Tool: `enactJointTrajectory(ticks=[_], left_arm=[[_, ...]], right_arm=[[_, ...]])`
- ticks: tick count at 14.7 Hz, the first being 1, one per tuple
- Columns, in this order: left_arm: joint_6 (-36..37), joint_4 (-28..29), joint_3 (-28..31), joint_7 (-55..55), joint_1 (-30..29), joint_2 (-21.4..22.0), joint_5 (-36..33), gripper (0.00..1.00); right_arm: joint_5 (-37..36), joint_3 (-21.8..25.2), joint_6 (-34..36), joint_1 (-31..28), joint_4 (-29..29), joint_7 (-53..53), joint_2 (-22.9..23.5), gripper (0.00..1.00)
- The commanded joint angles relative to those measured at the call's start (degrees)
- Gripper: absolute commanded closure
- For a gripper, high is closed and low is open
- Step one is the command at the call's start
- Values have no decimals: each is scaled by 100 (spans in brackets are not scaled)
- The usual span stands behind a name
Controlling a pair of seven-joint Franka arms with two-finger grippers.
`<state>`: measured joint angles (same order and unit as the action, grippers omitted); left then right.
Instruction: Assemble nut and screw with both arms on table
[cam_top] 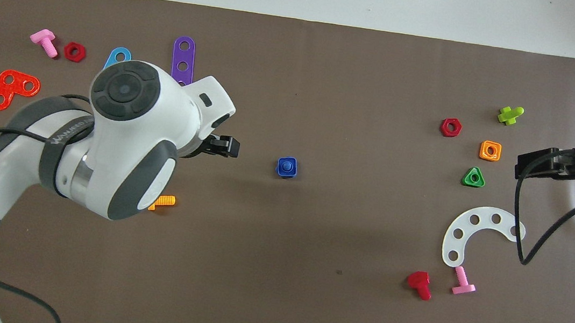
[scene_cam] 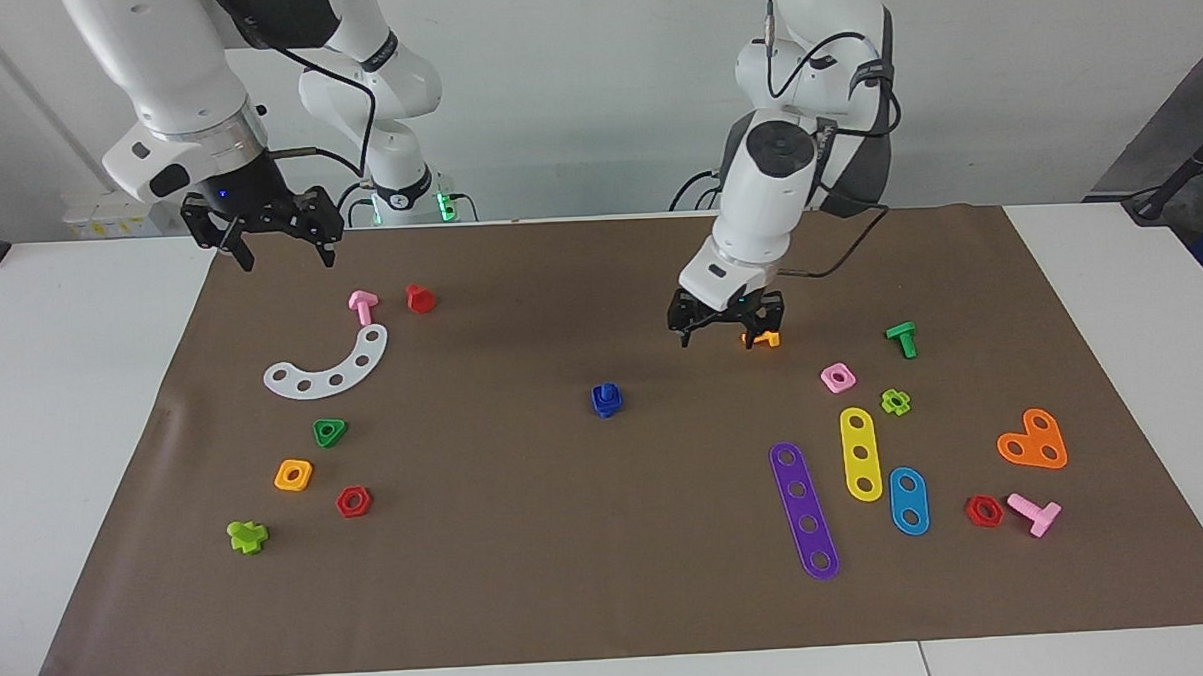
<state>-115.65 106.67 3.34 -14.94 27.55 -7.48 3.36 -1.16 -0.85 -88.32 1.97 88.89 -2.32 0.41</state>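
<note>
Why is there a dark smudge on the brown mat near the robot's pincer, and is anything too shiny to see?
Facing view: that smudge is a soft shadow on the mat beside the left pincer, fuzzy-edged, so the light looks even. Overhead view: a fainter shadow lies just nearer the robots than the blue nut; no glare on the mat.

A robotics lab: two white arms, brown mat, scattered toy parts.

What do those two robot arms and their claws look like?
Both arms are glossy white, rounded segments with dark grey joint caps and loose black cables. Each ends in a black two-finger claw: the left claw, the right claw. Small coloured lights glow near one arm's base.
</note>
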Motion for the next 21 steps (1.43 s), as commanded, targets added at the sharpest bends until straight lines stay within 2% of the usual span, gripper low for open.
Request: enactJointTrajectory(ticks=[1,3,6,8,11,15,18,21], left_arm=[[401,293,-52,552,-565,545,-81,0],[717,293,-61,1219,-1074,940,-81,0],[1271,127,-52,1354,-1734,1398,-81,0],[1597,-153,-52,1607,-2103,1408,-90,0],[2106,-899,-52,2065,-2569,1320,-169,0],[2652,-2016,-44,2268,-2659,890,-468,0],[2855,-2247,-44,2259,-2659,766,-389,0],[2759,-1993,-44,2206,-2729,863,-310,0]], right_arm=[[28,-20,-72,-39,181,135,-155,0],[28,-20,-72,-39,181,135,-146,0],[28,-20,-72,-39,181,127,-146,0],[28,-20,-72,-39,181,135,-146,0],[28,-20,-72,-39,181,127,-146,0],[28,-20,-72,-39,181,126,-146,0],[28,-20,-72,-39,181,127,-155,0],[28,-20,-72,-39,181,135,-146,0]])
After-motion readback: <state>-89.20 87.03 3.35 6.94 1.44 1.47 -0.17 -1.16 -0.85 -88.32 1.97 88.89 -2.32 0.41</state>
